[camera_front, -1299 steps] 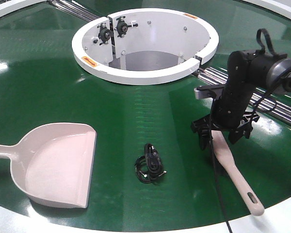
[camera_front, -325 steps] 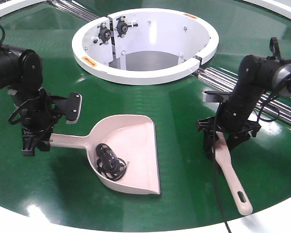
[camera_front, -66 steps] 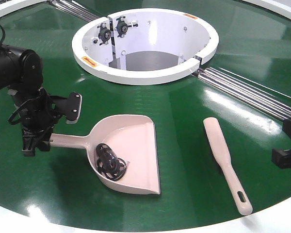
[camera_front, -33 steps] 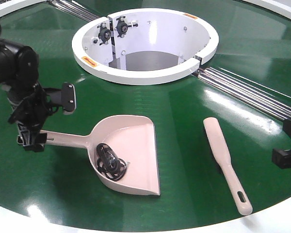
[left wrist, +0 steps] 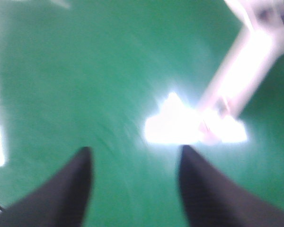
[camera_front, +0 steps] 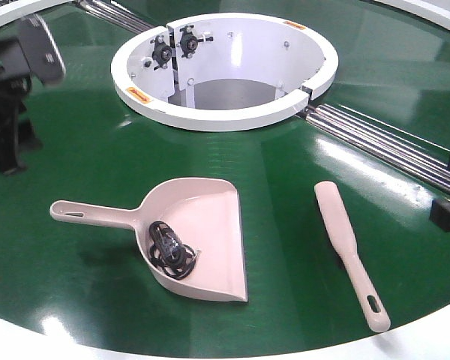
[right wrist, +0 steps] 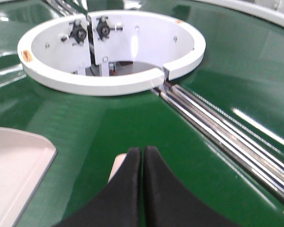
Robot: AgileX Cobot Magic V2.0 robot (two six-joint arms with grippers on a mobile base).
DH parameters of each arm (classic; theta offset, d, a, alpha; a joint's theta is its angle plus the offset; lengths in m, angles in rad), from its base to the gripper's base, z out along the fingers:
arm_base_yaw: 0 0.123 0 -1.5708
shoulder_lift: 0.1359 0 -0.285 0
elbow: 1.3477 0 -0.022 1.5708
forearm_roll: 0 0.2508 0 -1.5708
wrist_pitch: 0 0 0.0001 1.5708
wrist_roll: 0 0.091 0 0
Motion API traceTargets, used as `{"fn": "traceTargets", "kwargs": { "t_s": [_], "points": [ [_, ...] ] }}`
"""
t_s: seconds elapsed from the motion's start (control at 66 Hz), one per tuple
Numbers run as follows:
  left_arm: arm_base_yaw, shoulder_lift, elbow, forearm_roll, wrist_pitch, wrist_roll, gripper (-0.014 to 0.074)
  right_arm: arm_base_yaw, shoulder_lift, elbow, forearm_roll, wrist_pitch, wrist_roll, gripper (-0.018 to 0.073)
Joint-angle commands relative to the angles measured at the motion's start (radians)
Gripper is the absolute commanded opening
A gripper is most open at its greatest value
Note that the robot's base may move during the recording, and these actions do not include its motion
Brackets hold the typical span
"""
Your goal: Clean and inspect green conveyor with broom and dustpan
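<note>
The pale pink dustpan [camera_front: 202, 240] lies flat on the green conveyor [camera_front: 285, 169], its handle [camera_front: 82, 213] pointing left. A coil of black cable [camera_front: 169, 251] sits inside it. The broom [camera_front: 349, 251] lies on the belt to the right, slot end nearest the front. My left gripper [camera_front: 9, 154] is far left, well clear of the handle. Its blurred wrist view shows the gripper [left wrist: 135, 156] open over bare belt. My right gripper [right wrist: 143, 153] is shut on nothing, with the broom's tip [right wrist: 117, 166] just beyond it. Only a dark part of it [camera_front: 448, 210] shows at the right edge.
The white central ring housing [camera_front: 225, 112] stands at the back middle, with black fittings on its inner wall. Silver rollers [camera_front: 382, 146] run from it to the right edge. The conveyor's white outer rim [camera_front: 210, 352] curves along the front.
My left gripper has let go of the dustpan handle and pulled away up and to the left. The dustpan and broom have moved, the dustpan from the left to the centre. The right arm moved well up and across to the edge.
</note>
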State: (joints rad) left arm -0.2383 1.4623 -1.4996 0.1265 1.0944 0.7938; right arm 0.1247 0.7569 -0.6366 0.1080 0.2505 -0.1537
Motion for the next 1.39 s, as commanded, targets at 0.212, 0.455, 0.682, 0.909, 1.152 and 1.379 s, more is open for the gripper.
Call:
{"fn": "traceTargets", "kwargs": {
  "t_s": [0.212,0.455,0.682,0.909,1.152,1.379],
  "points": [
    [0.001,-0.216,-0.007,-0.091,-0.259,-0.380,-0.0008,0.002,-0.071,-0.043,-0.015,-0.111,-0.104,-0.0003],
    [0.001,-0.470,0.373,-0.349,-0.701,-0.367,-0.0008,0.002,-0.214,0.123,-0.003,-0.163,-0.121,-0.0003],
    [0.001,-0.743,0.831,-0.421,-1.025,-0.367,-0.0008,0.002,-0.281,0.226,-0.003,-0.184,-0.121,-0.0003],
    [0.001,-0.894,1.026,-0.421,-1.149,-0.368,-0.0008,0.002,-0.280,0.226,-0.002,-0.135,-0.117,-0.0003],
    [0.001,-0.919,1.027,-0.421,-1.142,-0.369,-0.0006,0.002,-0.280,0.226,-0.002,-0.135,-0.117,-0.0003],
    [0.001,-0.919,1.027,-0.421,-1.142,-0.369,-0.0006,0.002,-0.280,0.226,-0.002,-0.135,-0.117,-0.0003]
  ]
}}
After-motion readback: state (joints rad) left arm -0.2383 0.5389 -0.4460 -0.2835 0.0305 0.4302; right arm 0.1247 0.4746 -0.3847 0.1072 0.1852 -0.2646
